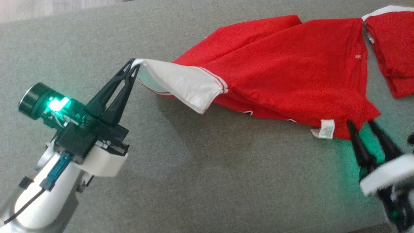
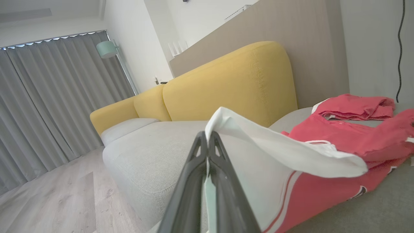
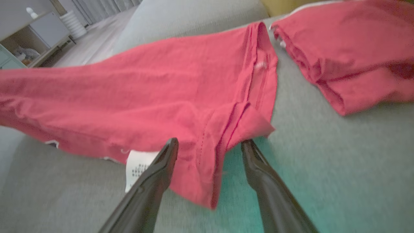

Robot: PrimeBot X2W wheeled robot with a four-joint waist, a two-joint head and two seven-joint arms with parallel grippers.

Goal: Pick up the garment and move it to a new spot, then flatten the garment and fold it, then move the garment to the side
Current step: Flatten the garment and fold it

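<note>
Yellow backrest behind red garment

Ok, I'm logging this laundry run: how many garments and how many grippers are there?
Red garments: 2 (spread red shirt, folded red garment)
Grippers: 2 (left gripper, right gripper)
Total: 4

Left hand: two long black fingers on a black block, with a green light glowing beside. White arm, blue plug, thin black cable. Right hand: same black fingers, white cuff, blurry.
</note>
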